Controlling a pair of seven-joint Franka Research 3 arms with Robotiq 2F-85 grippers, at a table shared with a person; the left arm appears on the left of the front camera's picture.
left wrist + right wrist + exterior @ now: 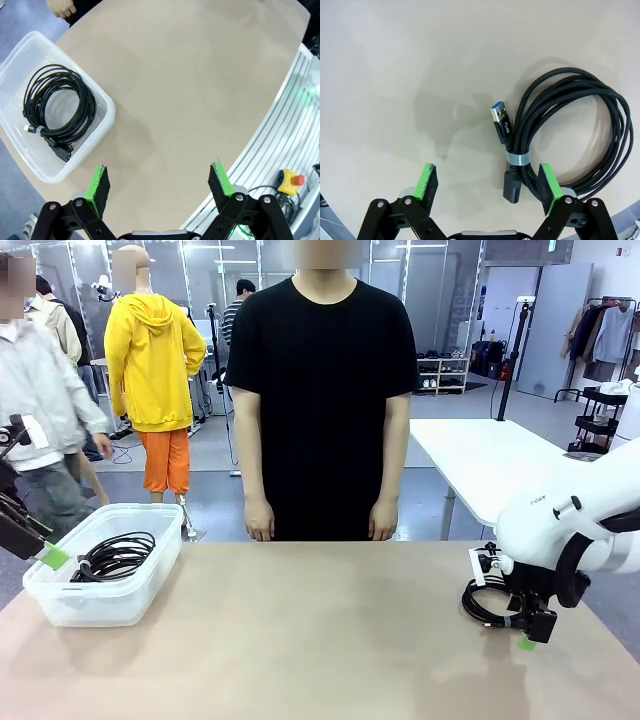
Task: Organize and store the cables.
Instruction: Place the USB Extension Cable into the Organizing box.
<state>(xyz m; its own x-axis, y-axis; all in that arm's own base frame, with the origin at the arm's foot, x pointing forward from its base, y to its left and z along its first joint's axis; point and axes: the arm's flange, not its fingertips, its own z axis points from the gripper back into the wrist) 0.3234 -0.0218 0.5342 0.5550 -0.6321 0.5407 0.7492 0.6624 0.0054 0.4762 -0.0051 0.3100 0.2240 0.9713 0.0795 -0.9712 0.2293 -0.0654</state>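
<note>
Stored cable (55, 107): coiled inside the clear bin (60, 605) on the table's (320, 640) left.
Loose cable (565, 130): flat on the table under the right gripper (487, 182).
Jaws: both grippers wide open, empty.
Tip: straddle the bundled strands beside the grey tie (518, 159) before closing.

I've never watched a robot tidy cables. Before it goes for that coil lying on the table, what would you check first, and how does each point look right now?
1. Right gripper open: ok, jaws spread wide.
2. Right gripper lined up with the braided USB cable coil: not ok; the coil sits off to one side, only its tied section near one finger.
3. Coil bundled: ok, a grey tie holds the loops.
4. Clear plastic bin has room: ok, one black cable coil lies in it.
5. Left gripper out of the way: ok, open beside the bin.
6. Person's hands off the table: ok, hanging at the sides.
</note>
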